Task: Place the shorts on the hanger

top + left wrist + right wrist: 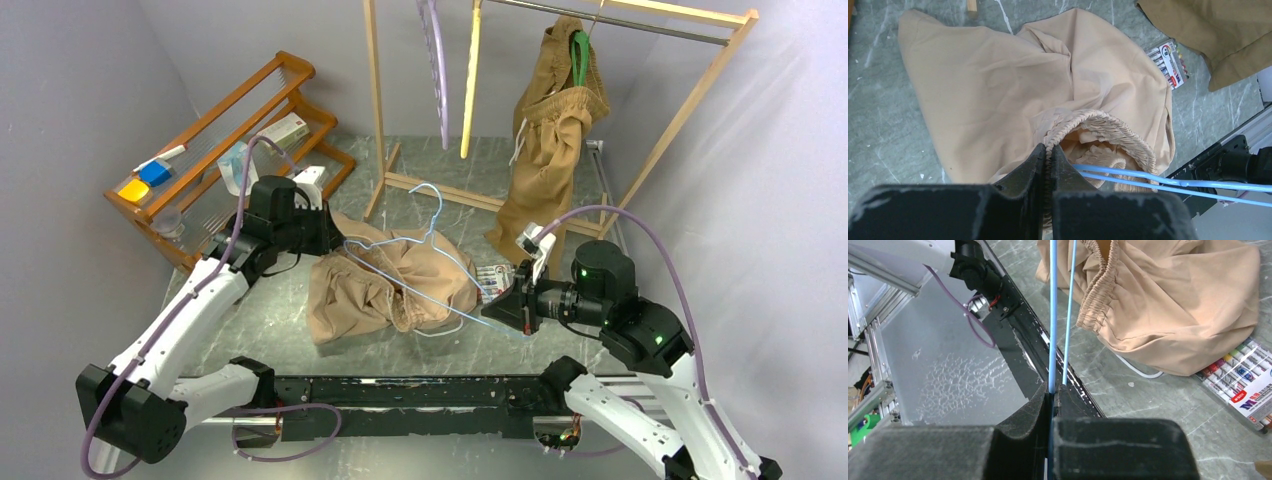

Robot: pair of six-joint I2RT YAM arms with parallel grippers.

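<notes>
The light tan shorts [385, 280] lie crumpled on the table's middle, elastic waistband [1108, 125] open toward the near edge. The thin light-blue hanger [420, 265] lies across them, hook toward the back. My left gripper [1049, 149] is shut on the waistband at the shorts' left side [325, 240]. My right gripper [1051, 387] is shut on the hanger's end at the shorts' right [505, 310]. The hanger's two blue wires [1060, 315] run from my right gripper past the waistband [1098, 295]; in the left wrist view they [1168, 182] reach into the waist opening.
A wooden rack [650, 60] at the back holds darker brown shorts [550, 130] on a green hanger, a lilac hanger [438, 70] and a yellow hanger [470, 80]. A marker pack [490, 278] lies right of the shorts. A wooden shelf [230, 140] stands at back left.
</notes>
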